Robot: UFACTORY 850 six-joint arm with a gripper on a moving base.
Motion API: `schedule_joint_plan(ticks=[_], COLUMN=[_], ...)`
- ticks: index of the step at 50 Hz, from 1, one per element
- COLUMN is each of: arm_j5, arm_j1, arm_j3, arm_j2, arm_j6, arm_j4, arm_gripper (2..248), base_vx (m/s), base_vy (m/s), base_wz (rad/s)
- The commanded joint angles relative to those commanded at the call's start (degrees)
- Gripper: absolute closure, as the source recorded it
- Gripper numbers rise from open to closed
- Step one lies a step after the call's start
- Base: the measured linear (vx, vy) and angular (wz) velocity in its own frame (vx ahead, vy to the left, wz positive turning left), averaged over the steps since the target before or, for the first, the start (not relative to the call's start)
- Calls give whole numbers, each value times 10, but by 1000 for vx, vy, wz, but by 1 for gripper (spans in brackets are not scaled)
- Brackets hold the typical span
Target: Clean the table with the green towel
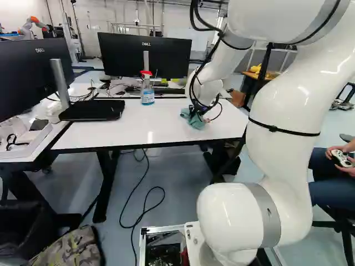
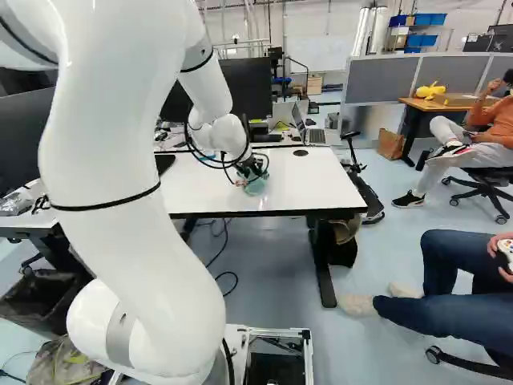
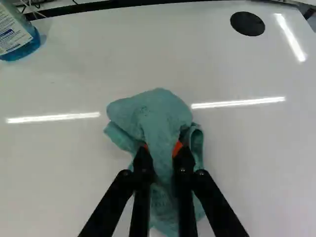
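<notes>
The green towel (image 3: 157, 116) is between the two fingers of the tool (image 2: 252, 166). The tool (image 3: 160, 154) pinches a bunched section from both sides. One part of the cloth bulges ahead of the fingers; another passes between them and extends back below them. From where I stand, the towel is on the white tabletop (image 1: 111, 130), near the edge closest to the arm (image 2: 120, 160), near the middle of the left base view.

Visibility is limited as follows. The fingertips are covered by cloth; of the orange pads (image 3: 177, 147), only small portions show. The black fingers conceal parts of the towel behind them. Whether its whole underside touches the tabletop cannot be determined. The arm blocks part of the tabletop in the right base view. The spray bottle (image 1: 147, 94) stands upright in the left base view, well apart from the towel; in the wrist view its upper portion is cut off.

The towel is blue-green and crumpled. It has a rounded fold ahead of the fingers, a loose flap to one side, and a narrow rolled fold on the other. Small dark specks mark the upper fold.
</notes>
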Motion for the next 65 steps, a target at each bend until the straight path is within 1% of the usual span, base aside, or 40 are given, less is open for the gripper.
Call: schedule_joint_plan(ticks=[14,32,48,56,65], arm_j5=[0,0,0,0,0], arm_j1=[6,31,59,72,75], arm_j3=[-39,-74,-72,-64,-42], arm_j2=[-32,-60,-59,-53,-35], arm_j6=[0,0,0,0,0], arm_j4=[0,0,0,0,0], arm_gripper=[194,194,194,194,194], base_vx=[0,0,0,0,0], base_vy=[0,0,0,0,0], base_wz=[0,0,0,0,0])
